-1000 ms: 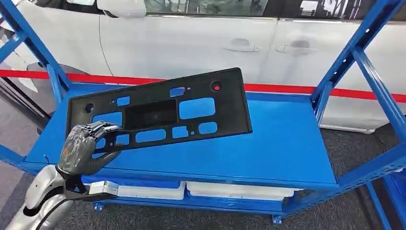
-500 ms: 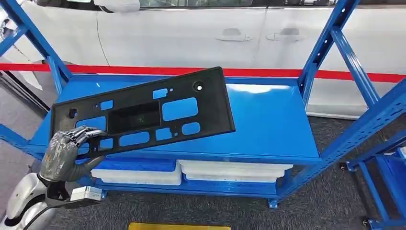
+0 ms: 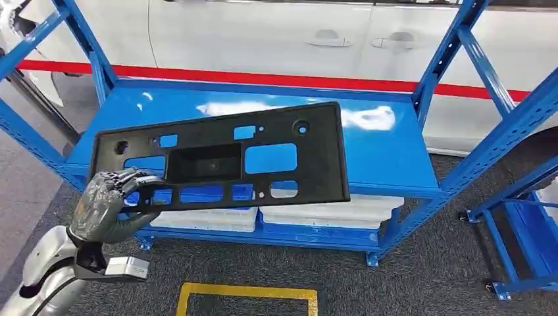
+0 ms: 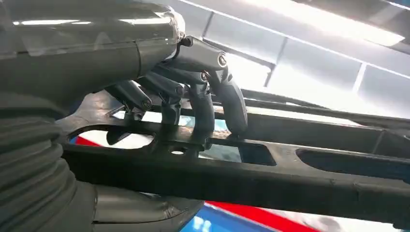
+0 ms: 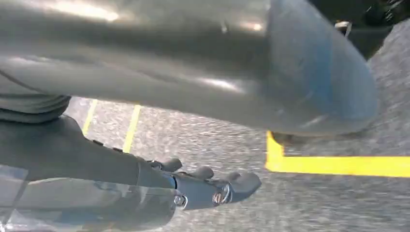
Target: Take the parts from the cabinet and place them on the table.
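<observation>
Carrying step: black panel [image 3: 220, 158] was gripped at one end by the left hand [image 3: 108, 204], clear of the blue shelf [image 3: 388, 151]; right hand [image 5: 203, 186] hung empty, fingers extended. Transfer to the surface was judged next.

**Colours on the shelf and floor**

We see a black panel [image 3: 224, 161] with cut-outs, held by our grey left hand [image 3: 108, 204]. The rack [image 3: 388, 155] is bright blue, over white trays [image 3: 322, 217]. Behind it a white car [image 3: 263, 36] stands beyond a red belt [image 3: 263, 79]. The grey floor [image 3: 421, 283] has yellow lines [image 3: 243, 289].
</observation>
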`<action>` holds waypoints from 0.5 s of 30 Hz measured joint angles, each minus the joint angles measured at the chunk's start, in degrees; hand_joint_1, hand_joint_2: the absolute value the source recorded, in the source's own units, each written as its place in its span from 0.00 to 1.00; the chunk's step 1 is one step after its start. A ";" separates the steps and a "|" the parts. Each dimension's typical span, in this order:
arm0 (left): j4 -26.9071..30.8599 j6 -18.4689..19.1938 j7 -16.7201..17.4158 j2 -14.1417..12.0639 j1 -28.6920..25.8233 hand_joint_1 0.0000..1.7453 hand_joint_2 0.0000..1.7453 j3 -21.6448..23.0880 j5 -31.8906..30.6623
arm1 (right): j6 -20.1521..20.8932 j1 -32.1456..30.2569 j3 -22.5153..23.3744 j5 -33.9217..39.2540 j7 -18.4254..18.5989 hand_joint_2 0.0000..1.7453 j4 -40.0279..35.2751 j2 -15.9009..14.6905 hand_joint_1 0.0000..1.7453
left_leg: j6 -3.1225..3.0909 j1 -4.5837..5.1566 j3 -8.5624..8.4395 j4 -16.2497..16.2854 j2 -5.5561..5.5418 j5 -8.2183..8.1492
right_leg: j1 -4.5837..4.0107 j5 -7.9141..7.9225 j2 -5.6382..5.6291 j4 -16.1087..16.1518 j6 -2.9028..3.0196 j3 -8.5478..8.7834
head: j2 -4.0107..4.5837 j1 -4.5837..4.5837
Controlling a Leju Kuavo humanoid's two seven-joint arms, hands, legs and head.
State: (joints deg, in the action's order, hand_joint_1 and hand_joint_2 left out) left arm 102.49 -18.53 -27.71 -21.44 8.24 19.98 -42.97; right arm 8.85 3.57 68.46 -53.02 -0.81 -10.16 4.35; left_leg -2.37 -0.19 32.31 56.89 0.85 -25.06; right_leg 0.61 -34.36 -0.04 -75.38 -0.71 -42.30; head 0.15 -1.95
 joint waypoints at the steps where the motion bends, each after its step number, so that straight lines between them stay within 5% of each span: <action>1: -0.13 0.04 0.02 0.11 0.20 1.00 1.00 0.46 -0.07 | 0.02 -0.01 0.04 0.00 0.11 0.00 0.00 0.00 0.00 | 0.08 0.07 1.13 0.16 0.10 0.62 | 0.00 2.01 0.01 -0.27 0.06 1.01 | 0.00 0.00; 3: -0.37 0.22 -0.09 0.24 0.67 1.00 1.00 1.20 -0.06 | 0.22 -0.03 0.09 -0.04 0.06 0.00 0.00 0.00 0.00 | 0.27 0.21 3.09 0.71 0.18 1.72 | -0.06 6.00 0.01 4.95 0.54 6.07 | 0.00 0.00; 4: -0.46 0.57 -0.20 0.24 1.11 1.00 1.00 1.66 -0.06 | 0.26 -0.03 0.09 -0.11 -0.15 0.00 -0.02 0.00 0.00 | 0.42 0.25 3.85 1.00 0.18 2.18 | -0.21 6.26 0.00 9.65 0.96 9.80 | 0.00 0.00; 5: -0.55 1.01 -0.37 0.24 1.56 1.00 1.00 1.97 -0.06 | 0.35 0.05 0.09 -0.22 -0.40 0.00 -0.11 -0.04 0.00 | 0.68 0.36 4.43 1.38 0.17 2.56 | -0.63 4.41 0.00 15.01 1.47 14.02 | 0.00 0.00; 6: -0.72 1.33 -0.61 0.22 2.04 1.00 1.00 2.18 0.00 | 0.41 0.13 0.09 -0.28 -0.57 0.00 -0.20 -0.04 0.00 | 1.01 0.45 4.81 1.54 0.26 3.08 | -0.75 3.05 0.08 18.76 1.58 15.47 | 0.00 -0.02; 8: -1.16 1.95 -0.90 0.22 3.04 1.00 1.00 2.88 0.31 | 0.52 0.30 0.07 -0.50 -1.18 0.00 -0.20 -0.04 0.00 | 1.61 0.14 5.03 1.07 0.38 4.41 | -1.08 3.92 0.05 18.40 1.84 14.64 | 0.00 0.00; 10: -1.70 2.12 -1.59 0.09 3.54 1.00 1.00 3.62 0.46 | 0.52 0.34 0.04 -1.31 -2.20 0.00 -0.20 0.02 0.00 | 2.19 0.06 5.54 1.41 0.02 4.21 | -0.32 5.47 0.55 19.15 2.54 13.98 | 0.00 0.02; 11: -2.03 1.99 -1.88 0.04 3.83 1.00 1.00 3.89 0.64 | 0.63 0.49 -0.04 -1.84 -2.67 0.00 -0.24 -0.02 0.00 | 2.60 0.08 6.22 2.74 -0.32 1.51 | -0.32 6.16 0.46 19.20 2.82 13.36 | 0.00 -0.02; 13: -3.26 1.03 -2.91 -0.09 4.65 1.00 1.00 4.48 1.40 | 0.85 0.74 -0.75 -3.96 -3.24 0.00 -0.26 -0.50 0.00 | 3.08 -0.23 8.00 10.59 -0.33 -5.87 | -0.33 7.49 0.60 19.02 3.23 11.60 | 0.00 0.00; 14: -3.97 0.16 -3.43 -0.07 4.68 1.00 1.00 4.74 1.79 | 0.83 0.93 -1.33 -4.96 -3.30 0.00 -0.26 -0.87 0.00 | 3.34 -0.40 8.73 14.94 -0.32 -8.09 | -0.34 8.20 0.61 18.91 3.24 10.64 | 0.00 -0.02; 15: -4.46 -0.46 -3.85 -0.07 4.67 1.00 1.00 4.87 2.10 | 0.83 1.16 -1.79 -5.51 -3.30 0.00 -0.26 -1.14 0.00 | 3.56 -0.54 8.86 17.84 -0.33 -8.36 | -0.32 8.85 0.61 18.70 3.21 9.62 | 0.00 0.00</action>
State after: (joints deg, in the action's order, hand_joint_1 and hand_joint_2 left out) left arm 98.03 -19.00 -31.56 -21.51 12.91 24.85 -40.87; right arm 9.68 4.73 66.66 -58.54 -4.11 -10.43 3.21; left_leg 1.19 -0.72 41.17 74.72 0.52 -33.42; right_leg 0.28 -25.52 0.57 -56.68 2.49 -32.68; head 0.15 -1.95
